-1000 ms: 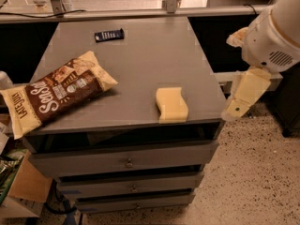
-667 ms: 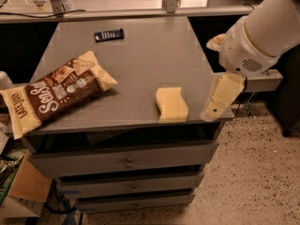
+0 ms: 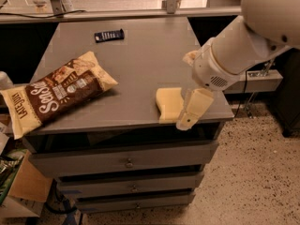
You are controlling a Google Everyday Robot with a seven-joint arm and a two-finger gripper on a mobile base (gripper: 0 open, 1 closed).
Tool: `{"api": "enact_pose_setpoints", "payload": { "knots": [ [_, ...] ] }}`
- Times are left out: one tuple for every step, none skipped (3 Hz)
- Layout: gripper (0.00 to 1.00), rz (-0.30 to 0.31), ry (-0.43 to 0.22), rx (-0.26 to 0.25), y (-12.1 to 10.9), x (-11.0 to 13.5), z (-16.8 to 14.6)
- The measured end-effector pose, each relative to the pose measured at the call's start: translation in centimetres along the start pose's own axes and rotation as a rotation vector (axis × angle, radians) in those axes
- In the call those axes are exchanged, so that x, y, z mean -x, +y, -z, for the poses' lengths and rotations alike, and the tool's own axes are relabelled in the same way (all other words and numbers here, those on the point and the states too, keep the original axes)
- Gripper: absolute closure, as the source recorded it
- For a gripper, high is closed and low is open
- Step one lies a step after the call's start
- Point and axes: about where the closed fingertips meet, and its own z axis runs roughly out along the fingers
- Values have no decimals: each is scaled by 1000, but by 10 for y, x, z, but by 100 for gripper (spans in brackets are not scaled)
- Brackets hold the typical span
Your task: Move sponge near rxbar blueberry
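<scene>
The white arm [image 3: 243, 46] slanted in from the upper right, down and leftward; its cream claw [image 3: 193, 108] hung pointing downward at the worktop's [image 3: 140, 55] front right edge.

Losing the right edge of the sponge [image 3: 168, 103] behind the gripper [image 3: 190, 100], which is hanging over the front right corner of the table [image 3: 140, 55]. Squinting at the rxbar blueberry [image 3: 109, 35] way at the back, lettering too tiny to read. Getting the robot arm [image 3: 253, 36] chopped off by the top and right edges. Catching only a sliver of something white [image 3: 3, 81] at the left edge, no telling what. Cutting off the cardboard box [image 3: 23, 186] down left too.
</scene>
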Motion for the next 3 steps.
{"api": "enact_pose_setpoints", "payload": {
  "knots": [
    [0, -10, -9, 19, 6, 3, -24],
    [0, -31, -2, 37, 7, -3, -47],
    [0, -55, 17, 55, 9, -12, -65]
  ]
}}
